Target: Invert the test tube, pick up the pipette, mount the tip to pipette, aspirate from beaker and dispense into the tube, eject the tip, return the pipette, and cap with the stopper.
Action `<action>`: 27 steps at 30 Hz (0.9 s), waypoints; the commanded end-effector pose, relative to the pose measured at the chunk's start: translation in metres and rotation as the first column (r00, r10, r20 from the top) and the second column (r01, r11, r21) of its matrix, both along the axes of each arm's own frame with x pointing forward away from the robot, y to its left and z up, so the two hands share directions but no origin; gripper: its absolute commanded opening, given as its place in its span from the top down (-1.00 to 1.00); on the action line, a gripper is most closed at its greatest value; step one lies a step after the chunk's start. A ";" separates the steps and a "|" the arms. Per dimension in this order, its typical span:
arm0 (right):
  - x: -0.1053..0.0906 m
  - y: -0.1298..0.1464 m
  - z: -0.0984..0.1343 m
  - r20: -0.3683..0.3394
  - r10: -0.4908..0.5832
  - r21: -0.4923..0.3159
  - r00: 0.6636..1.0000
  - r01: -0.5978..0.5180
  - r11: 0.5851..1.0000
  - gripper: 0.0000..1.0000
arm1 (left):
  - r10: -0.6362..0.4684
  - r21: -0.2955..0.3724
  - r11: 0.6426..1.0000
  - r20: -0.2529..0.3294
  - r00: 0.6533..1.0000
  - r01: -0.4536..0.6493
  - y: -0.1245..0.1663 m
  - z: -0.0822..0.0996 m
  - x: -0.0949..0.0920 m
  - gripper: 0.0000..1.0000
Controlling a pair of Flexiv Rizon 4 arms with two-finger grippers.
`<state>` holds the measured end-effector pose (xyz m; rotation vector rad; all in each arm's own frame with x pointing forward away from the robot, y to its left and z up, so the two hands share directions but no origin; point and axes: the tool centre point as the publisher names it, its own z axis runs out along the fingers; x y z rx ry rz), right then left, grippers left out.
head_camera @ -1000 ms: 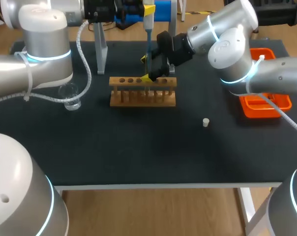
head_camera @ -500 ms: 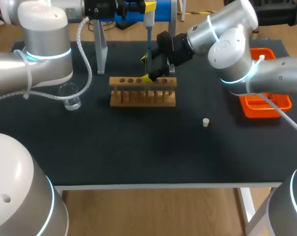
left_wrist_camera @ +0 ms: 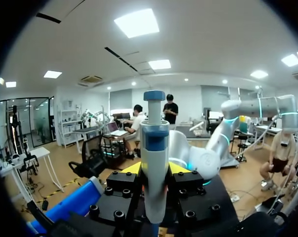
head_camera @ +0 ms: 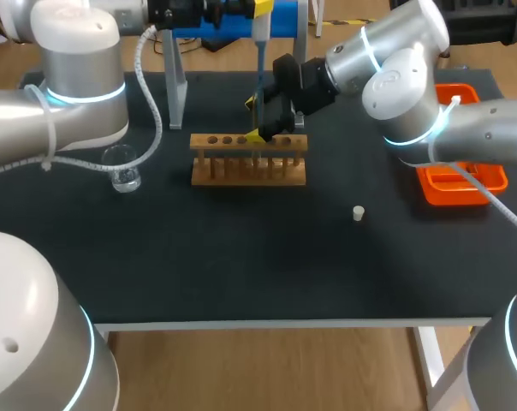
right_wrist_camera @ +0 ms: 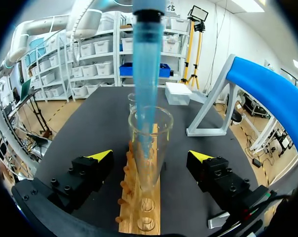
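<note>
Wooden rack (head_camera: 248, 159) is sitting on the black table (head_camera: 241, 257), toward 12 o'clock from its middle. Test tube (right_wrist_camera: 149, 148) is standing upright in the rack, mouth up. Left gripper (left_wrist_camera: 155, 168) is clenching the pipette (left_wrist_camera: 155, 148) from two sides; its blue tip (right_wrist_camera: 146, 89) is reaching down into the tube's mouth. Right gripper (right_wrist_camera: 150, 155) is sitting released, fingers spread either side of the tube, not touching. Beaker (head_camera: 121, 167) is sitting at the rack's 9 o'clock, stopper (head_camera: 359, 213) at 4 o'clock, orange tray (head_camera: 464, 184) at 3 o'clock.
</note>
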<state>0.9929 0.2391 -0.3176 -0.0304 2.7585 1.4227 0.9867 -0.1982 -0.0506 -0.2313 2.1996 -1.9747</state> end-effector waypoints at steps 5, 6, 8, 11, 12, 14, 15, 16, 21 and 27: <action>0.000 -0.001 0.001 -0.002 0.002 -0.004 1.000 -0.002 1.000 -1.00 | 0.005 0.012 1.000 0.003 1.000 -0.005 -0.003 0.008 -0.002 1.00; 0.000 -0.001 0.001 -0.002 0.002 -0.004 1.000 -0.002 1.000 -1.00 | 0.006 0.013 1.000 0.005 1.000 -0.006 -0.003 0.009 -0.002 1.00; 0.000 -0.001 0.001 -0.002 0.002 -0.004 1.000 -0.002 1.000 -1.00 | 0.008 0.015 1.000 0.007 1.000 -0.008 -0.003 0.011 -0.002 1.00; 0.000 -0.001 0.001 -0.002 0.002 -0.004 1.000 -0.002 1.000 -1.00 | 0.011 0.019 1.000 0.014 1.000 -0.012 -0.003 0.016 -0.004 1.00; 0.000 -0.001 0.001 -0.002 0.002 -0.004 1.000 -0.002 1.000 -1.00 | 0.012 0.021 1.000 0.019 1.000 -0.012 -0.004 0.019 -0.004 1.00; 0.000 -0.001 0.001 -0.002 0.002 -0.004 1.000 -0.002 1.000 -1.00 | 0.013 0.026 1.000 0.028 1.000 -0.014 -0.004 0.023 -0.005 1.00; 0.000 -0.001 0.001 -0.002 0.002 -0.004 1.000 -0.002 1.000 -1.00 | 0.015 0.027 1.000 0.032 0.999 -0.016 -0.004 0.025 -0.006 1.00; 0.000 -0.001 0.001 -0.002 0.002 -0.004 1.000 -0.002 1.000 -1.00 | 0.017 0.028 0.999 0.036 0.999 -0.018 -0.004 0.026 -0.006 1.00; 0.000 -0.001 0.001 -0.002 0.002 -0.004 1.000 -0.002 1.000 -1.00 | 0.026 0.034 0.999 0.055 0.998 -0.028 -0.004 0.035 -0.009 1.00; 0.000 -0.001 0.001 -0.002 0.002 -0.004 1.000 -0.002 1.000 -1.00 | 0.026 0.043 0.999 0.074 0.997 -0.029 -0.007 0.045 -0.011 1.00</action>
